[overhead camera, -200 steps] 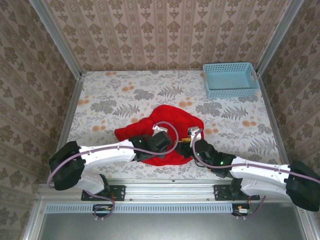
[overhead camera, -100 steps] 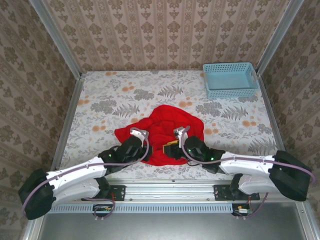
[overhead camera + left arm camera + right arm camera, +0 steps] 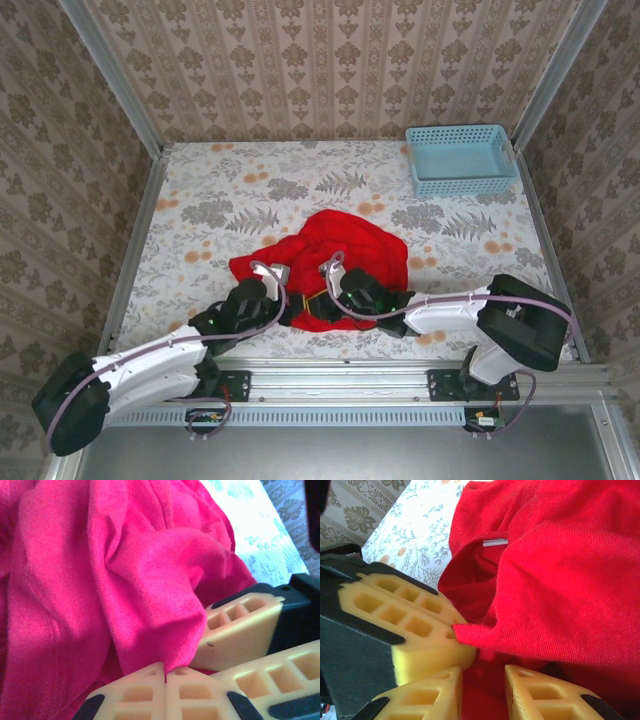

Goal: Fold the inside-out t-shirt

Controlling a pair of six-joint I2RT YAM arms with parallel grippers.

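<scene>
The inside-out t-shirt [image 3: 345, 255] is a crumpled bright red heap in the middle of the table. Both grippers meet at its near edge. My left gripper [image 3: 166, 672] is shut on a fold of the red cloth [image 3: 150, 595], and in the top view it [image 3: 294, 303] points right. My right gripper [image 3: 482, 680] faces it from the right, jaws apart with red cloth lying in the gap, and in the top view it [image 3: 319, 300] points left. A white tag [image 3: 495, 542] shows at the collar. The right gripper's fingers [image 3: 240, 630] appear beside the left's pinch.
A light-blue plastic basket [image 3: 462, 160] stands at the far right corner. The flowered tablecloth [image 3: 220, 190] lies bare to the left and behind the shirt. The metal front rail [image 3: 330, 375] runs close below the grippers. Patterned walls close in three sides.
Both grippers have slid left along the shirt's near edge and come together. The left arm's elbow has swung out, and the right arm's elbow has swung in.
</scene>
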